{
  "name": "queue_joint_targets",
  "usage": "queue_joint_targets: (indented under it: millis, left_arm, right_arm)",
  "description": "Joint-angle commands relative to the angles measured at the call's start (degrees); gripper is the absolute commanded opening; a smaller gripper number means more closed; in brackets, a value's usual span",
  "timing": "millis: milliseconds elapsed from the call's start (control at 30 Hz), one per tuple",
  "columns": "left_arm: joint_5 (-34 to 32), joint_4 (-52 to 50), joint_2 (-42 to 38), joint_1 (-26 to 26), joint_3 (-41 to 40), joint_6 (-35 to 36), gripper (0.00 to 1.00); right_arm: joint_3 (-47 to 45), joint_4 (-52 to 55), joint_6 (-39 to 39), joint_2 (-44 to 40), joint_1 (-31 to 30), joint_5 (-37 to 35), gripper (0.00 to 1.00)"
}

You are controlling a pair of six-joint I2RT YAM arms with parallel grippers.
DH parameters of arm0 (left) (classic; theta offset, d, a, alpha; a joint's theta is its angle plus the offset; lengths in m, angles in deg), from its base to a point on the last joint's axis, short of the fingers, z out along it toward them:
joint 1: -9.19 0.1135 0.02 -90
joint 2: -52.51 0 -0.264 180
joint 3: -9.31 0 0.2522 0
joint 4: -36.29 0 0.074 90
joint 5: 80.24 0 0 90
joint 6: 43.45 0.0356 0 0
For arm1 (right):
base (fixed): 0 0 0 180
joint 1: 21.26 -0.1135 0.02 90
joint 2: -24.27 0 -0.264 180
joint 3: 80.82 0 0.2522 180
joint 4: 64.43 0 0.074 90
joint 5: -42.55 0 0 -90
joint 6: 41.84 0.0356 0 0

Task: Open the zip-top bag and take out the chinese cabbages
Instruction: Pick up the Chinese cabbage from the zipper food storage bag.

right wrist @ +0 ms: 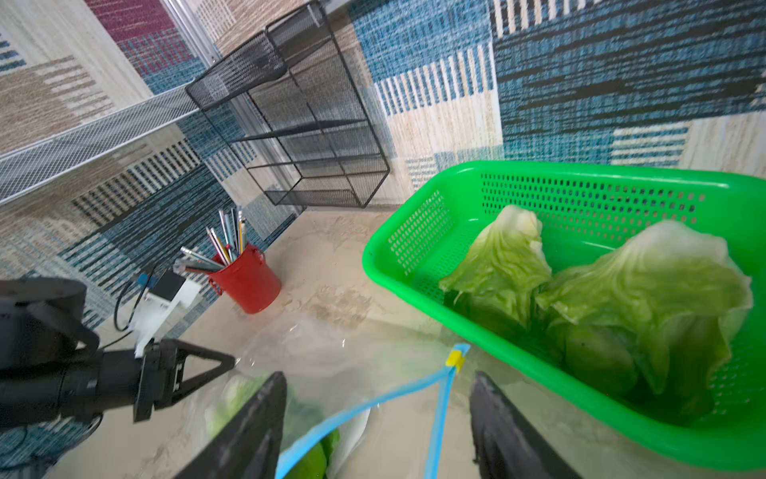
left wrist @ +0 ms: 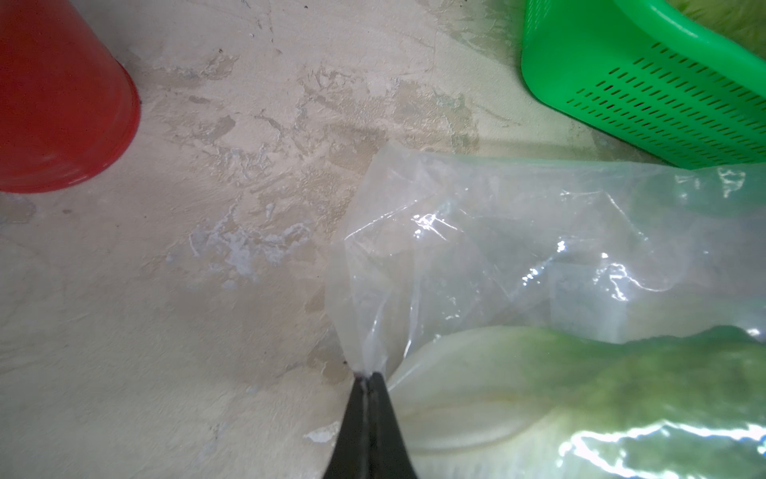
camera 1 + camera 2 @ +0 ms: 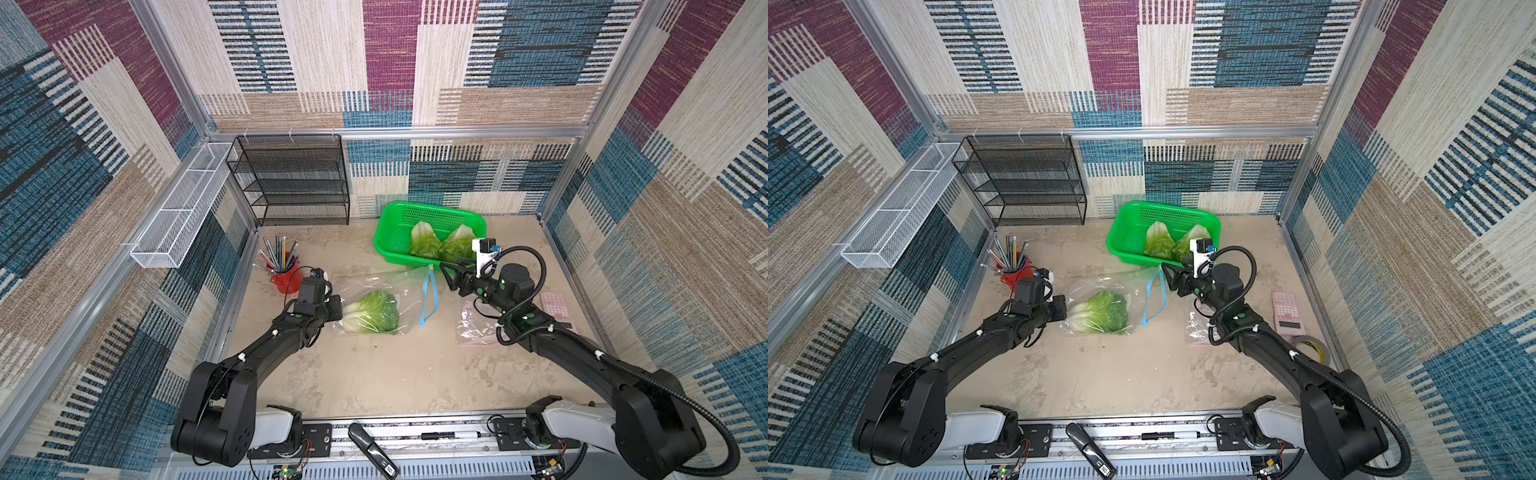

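While my left gripper (image 2: 367,375) stands clamped tight on the sealed bottom corner of the zip-top bag (image 3: 388,286), low over the desk (image 3: 374,374), the right gripper (image 1: 377,379) hangs above the bag's gaping mouth, jaws well apart and holding nothing. Two chinese cabbages (image 3: 424,243) lie in the green basket (image 3: 384,249). The third cabbage (image 3: 374,312) lies inside the bag, white stem toward my left gripper, leaves toward the opening. I judge the job about two-thirds done, with the last retrieval in hand. The next move calls for the right gripper to slip low between the blue zip strips (image 3: 428,299), past the yellow slider (image 1: 454,357), and close on leaves rather than film. The basket's near rim sits just beside that approach. The red pencil pot (image 3: 286,278), black mesh rack (image 3: 291,178), pink calculator (image 3: 555,305) and a second plastic bag (image 3: 473,328) under my right arm lie clear of it.
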Motion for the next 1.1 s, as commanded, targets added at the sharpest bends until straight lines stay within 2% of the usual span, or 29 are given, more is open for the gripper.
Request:
queue_joint_targets:
  millis: [0,167,433,1067]
  left_arm:
    - [1.03,1.82,-0.37,0.12,-0.1,-0.55,0.0]
    - [1.15,1.87,-0.52,0.09,-0.32,-0.61,0.0]
    - [1.43,2.16,-0.44,0.12,-0.54,-0.89,0.0]
    - [2.15,3.54,0.28,0.11,-0.89,-1.32,0.0]
  right_arm:
    - [-4.89,-1.0,3.31,-2.76,0.03,5.16,0.66]
    - [-10.79,-7.51,7.89,-3.36,0.02,10.74,0.6]
    - [-9.5,-11.23,9.61,4.83,0.0,18.54,0.56]
    - [-5.78,-13.31,10.65,14.26,-1.82,22.44,0.52]
